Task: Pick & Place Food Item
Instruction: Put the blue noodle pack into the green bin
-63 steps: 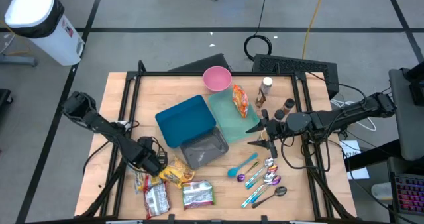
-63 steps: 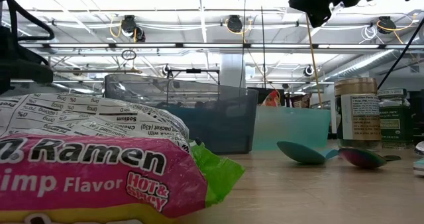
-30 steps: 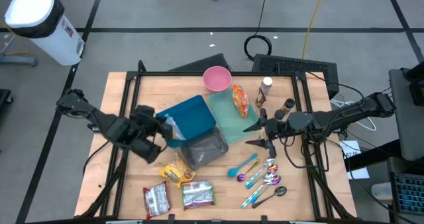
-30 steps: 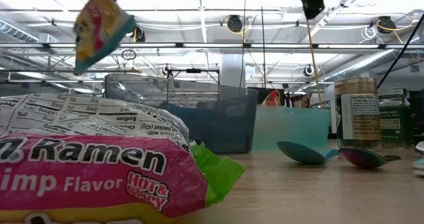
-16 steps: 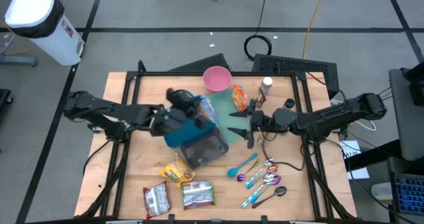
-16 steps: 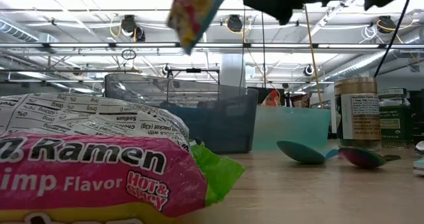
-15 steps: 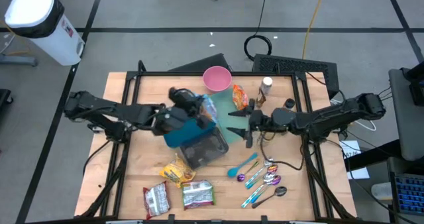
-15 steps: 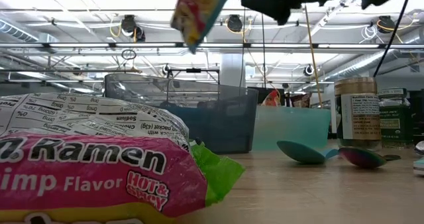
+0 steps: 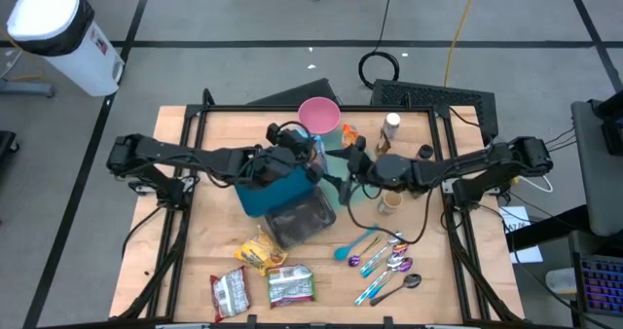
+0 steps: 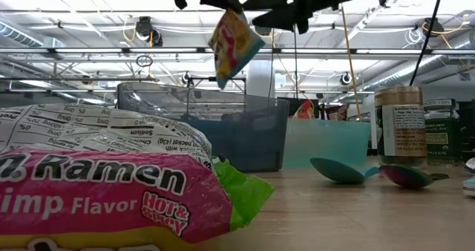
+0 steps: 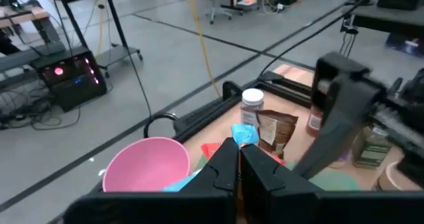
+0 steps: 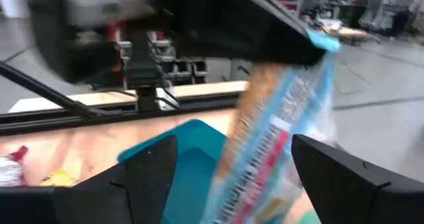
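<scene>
The left gripper (image 9: 310, 150) has its fingers (image 11: 265, 177) pinched together on the top edge of a snack packet (image 10: 231, 44), which hangs in the air below them. Two seconds back this gripper was low at the near left of the table among the ramen packs; it has since lifted the packet and carried it across to above the blue container (image 9: 277, 181), close to the pink bowl (image 9: 318, 115). The right gripper (image 9: 343, 178) has moved in from the right side of the table and now faces the packet from just beside it, its fingers (image 12: 149, 174) spread wide on either side of the hanging packet (image 12: 268, 144) and touching nothing that can be seen.

Below them the wooden table (image 9: 195, 261) carries the blue container, a grey container (image 9: 302, 220) against it, a pale green container (image 9: 341, 188), and an orange snack bag (image 9: 350, 134) beside the pink bowl. Jars (image 9: 391, 127) stand toward the far right. Spoons (image 9: 384, 261) lie at the near right, and ramen packs (image 9: 289, 285) with a yellow packet (image 9: 258, 253) lie along the near edge. In the low view a pink ramen pack (image 10: 111, 191) fills the foreground.

Beyond the table is a grey floor with cables (image 9: 382, 66) and a white bin (image 9: 58, 32) at the far left; the low view shows ceiling rails and lights (image 10: 260, 26).
</scene>
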Controlling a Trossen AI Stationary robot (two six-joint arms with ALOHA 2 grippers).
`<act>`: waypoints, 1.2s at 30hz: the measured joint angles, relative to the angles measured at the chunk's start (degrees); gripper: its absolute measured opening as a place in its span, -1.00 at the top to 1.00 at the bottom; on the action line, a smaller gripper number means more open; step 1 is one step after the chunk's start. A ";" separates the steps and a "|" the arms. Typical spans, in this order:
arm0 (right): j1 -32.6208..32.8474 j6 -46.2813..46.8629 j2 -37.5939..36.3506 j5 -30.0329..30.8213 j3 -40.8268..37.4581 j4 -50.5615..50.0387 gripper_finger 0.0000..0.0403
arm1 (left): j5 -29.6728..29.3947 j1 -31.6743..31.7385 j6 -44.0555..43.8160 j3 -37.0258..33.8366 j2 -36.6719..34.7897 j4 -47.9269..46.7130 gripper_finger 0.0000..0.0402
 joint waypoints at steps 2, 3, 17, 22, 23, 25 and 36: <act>-0.31 0.71 0.08 -0.17 0.00 -0.49 -0.41 | -0.65 0.08 0.44 0.02 0.00 -0.03 0.97; -0.31 0.78 0.08 -0.17 0.00 -0.66 -0.41 | -0.77 0.10 0.61 0.02 0.00 -0.13 0.96; -0.26 3.32 0.03 -0.66 -0.07 -7.10 -0.41 | 10.46 -3.00 4.12 0.02 0.00 -0.44 0.97; -0.04 3.72 0.03 -0.65 -0.07 -7.08 -0.37 | 11.95 -3.20 4.52 0.02 0.00 -0.05 0.98; -0.02 3.80 0.03 -0.65 -0.07 -7.04 -0.35 | 12.59 -3.18 4.50 0.02 0.00 0.01 0.98; 0.02 3.82 0.03 -0.67 -0.07 -7.03 -0.29 | 13.51 -3.11 4.24 0.02 0.00 0.31 0.96; 0.02 5.11 0.03 -0.72 -0.07 -7.00 0.45 | 13.24 -3.16 3.11 0.02 0.00 0.32 0.93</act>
